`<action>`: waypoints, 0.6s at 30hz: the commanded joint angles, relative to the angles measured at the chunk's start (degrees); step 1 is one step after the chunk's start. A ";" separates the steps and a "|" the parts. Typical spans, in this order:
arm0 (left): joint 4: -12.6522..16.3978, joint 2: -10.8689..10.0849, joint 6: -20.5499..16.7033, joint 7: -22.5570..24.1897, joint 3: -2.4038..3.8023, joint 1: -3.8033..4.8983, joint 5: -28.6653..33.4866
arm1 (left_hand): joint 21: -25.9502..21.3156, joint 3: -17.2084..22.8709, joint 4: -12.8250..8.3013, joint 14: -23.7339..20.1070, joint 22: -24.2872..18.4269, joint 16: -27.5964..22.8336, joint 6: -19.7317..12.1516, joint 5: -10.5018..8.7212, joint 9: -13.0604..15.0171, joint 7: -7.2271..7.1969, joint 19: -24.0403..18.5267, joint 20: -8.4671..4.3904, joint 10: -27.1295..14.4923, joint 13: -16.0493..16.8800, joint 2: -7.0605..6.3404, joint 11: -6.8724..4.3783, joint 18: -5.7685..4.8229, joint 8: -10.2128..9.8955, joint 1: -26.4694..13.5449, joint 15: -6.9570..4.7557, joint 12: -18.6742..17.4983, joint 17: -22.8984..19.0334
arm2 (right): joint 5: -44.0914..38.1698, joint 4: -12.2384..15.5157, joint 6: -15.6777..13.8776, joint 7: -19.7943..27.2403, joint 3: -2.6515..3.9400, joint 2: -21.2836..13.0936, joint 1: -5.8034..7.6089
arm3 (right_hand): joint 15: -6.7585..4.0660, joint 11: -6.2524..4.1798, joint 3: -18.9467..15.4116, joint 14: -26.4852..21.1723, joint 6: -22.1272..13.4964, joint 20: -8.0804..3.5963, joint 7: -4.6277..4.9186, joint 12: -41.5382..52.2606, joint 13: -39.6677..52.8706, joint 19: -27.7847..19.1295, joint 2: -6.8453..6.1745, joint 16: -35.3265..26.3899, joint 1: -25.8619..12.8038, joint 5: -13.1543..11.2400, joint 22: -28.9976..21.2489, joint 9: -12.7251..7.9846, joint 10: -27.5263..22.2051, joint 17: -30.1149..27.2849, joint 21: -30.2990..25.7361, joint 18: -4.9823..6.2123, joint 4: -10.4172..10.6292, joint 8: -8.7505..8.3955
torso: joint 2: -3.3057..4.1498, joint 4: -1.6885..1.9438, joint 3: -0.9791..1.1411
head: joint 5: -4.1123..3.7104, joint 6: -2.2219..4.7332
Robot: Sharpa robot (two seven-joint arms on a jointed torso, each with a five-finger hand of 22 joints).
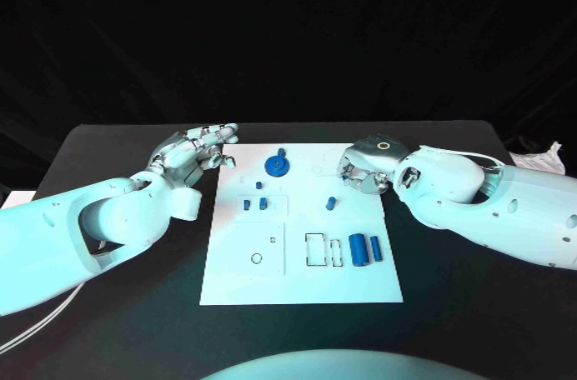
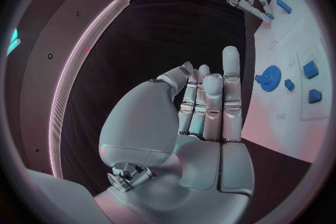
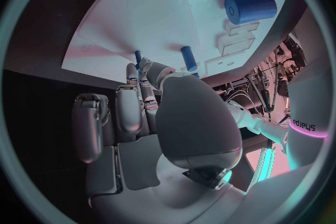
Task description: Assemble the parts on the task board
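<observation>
Desk: black desk [image 1: 108,330] under a dark backdrop, with the white board [image 1: 303,276] lying in its middle.

Board: near its far edge lies a blue gear [image 1: 278,164]; small blue blocks [image 1: 253,203] sit on the left side, a short peg [image 1: 331,202] near the middle, and toward the right edge a thick cylinder [image 1: 358,249] with a thin cylinder [image 1: 376,247] just beside it. Empty outlined slots [image 1: 315,249] lie next to them.

Left hand: the left hand [image 1: 193,153] hovers at the board's far left corner, fingers [image 2: 231,81] partly bent, only one nearly straight, holding nothing.

Right hand: the right hand [image 1: 364,170] is over the board's far right part, fingers [image 3: 131,106] bent down toward the surface. Something small and blue shows at their tips in the right wrist view, but I cannot tell whether it is gripped or merely lying beyond them.

Stage: my guess is an early pick; most parts lie loose.

Risk, slip: the parts are small and smooth, so a shallow pinch could let one roll across the board, and the cylinders look likeliest to roll.

Risk, knock: the bulky right palm hides its own fingertips from above, so a blind reach might nudge the peg out of place.

Risk, board: it looks unclamped, so a downward push near an edge may slide it on the desk.
</observation>
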 commanded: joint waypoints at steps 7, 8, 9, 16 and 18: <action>0.04 -0.05 1.16 0.13 0.02 -0.01 -0.42 | 0.18 0.32 -0.17 -0.43 -0.10 -0.26 -0.37 0.26 -0.05 0.07 -0.30 0.07 -0.30 -0.14 0.12 0.13 1.09 0.29 -0.21 -0.03 -0.29 -0.09 | 0.82 0.90 -1.20 -0.28 0.27 -0.83 0.20 | 0.14 -0.11 0.12 2.71 0.52 0.18 0.10 0.24 -0.04 0.57 0.30 0.32 -0.08 -0.05 6.58 0.10 0.45 0.12 0.39 -0.45 -0.23 0.09 | 0.01 -0.02 -0.01 | -0.18 -0.07; 0.03 -0.07 1.16 0.12 0.02 -0.01 -0.42 | 0.18 0.32 -0.17 -0.43 -0.10 -0.26 -0.37 0.26 -0.05 0.07 -0.30 0.07 -0.30 -0.14 0.12 0.13 1.09 0.29 -0.21 -0.03 -0.29 -0.09 | 0.95 1.05 -1.11 -0.27 0.29 -0.97 0.22 | 0.14 -0.11 0.12 2.71 0.52 0.18 0.10 0.24 -0.04 0.57 0.30 0.32 -0.08 -0.05 6.58 0.10 0.45 0.12 0.39 -0.45 -0.23 0.09 | 0.01 -0.02 -0.02 | -0.18 -0.07; 0.02 -0.09 1.15 0.12 0.02 -0.01 -0.42 | 0.18 0.32 -0.17 -0.43 -0.10 -0.26 -0.37 0.26 -0.05 0.07 -0.30 0.07 -0.30 -0.14 0.12 0.13 1.09 0.29 -0.21 -0.03 -0.29 -0.09 | 1.12 1.28 -1.02 -0.26 0.31 -1.18 0.24 | 0.14 -0.11 0.12 2.71 0.52 0.18 0.10 0.24 -0.04 0.57 0.30 0.32 -0.08 -0.05 6.58 0.10 0.45 0.12 0.39 -0.45 -0.23 0.09 | 0.02 -0.01 -0.03 | -0.17 -0.12; -0.12 -0.22 1.00 0.15 0.02 -0.01 -0.42 | 0.21 0.22 -0.15 -0.42 -0.13 -0.22 -0.56 0.22 -0.09 0.18 -0.32 0.12 -0.30 -0.39 -0.05 0.23 1.08 0.32 -0.43 0.04 -0.45 -0.14 | 2.11 4.23 -1.89 -0.08 0.81 -2.80 0.39 | 0.19 -0.08 0.12 2.71 0.54 0.21 0.12 0.23 -0.07 0.57 0.27 0.31 -0.15 -0.09 6.57 0.11 0.49 0.10 0.39 -0.45 -0.24 0.08 | 0.00 -0.07 -0.02 | 0.03 -0.07; -0.17 -0.23 0.99 0.18 0.02 -0.02 -0.42 | 0.21 0.22 -0.15 -0.42 -0.13 -0.22 -0.56 0.22 -0.09 0.18 -0.32 0.12 -0.30 -0.39 -0.05 0.23 1.08 0.32 -0.43 0.04 -0.45 -0.14 | 2.23 5.53 -2.53 0.05 1.06 -3.17 0.43 | 0.20 -0.08 0.13 2.71 0.54 0.21 0.13 0.23 -0.07 0.58 0.27 0.32 -0.16 -0.09 6.58 0.11 0.49 0.11 0.40 -0.45 -0.25 0.08 | 0.01 -0.05 0.00 | 0.04 -0.01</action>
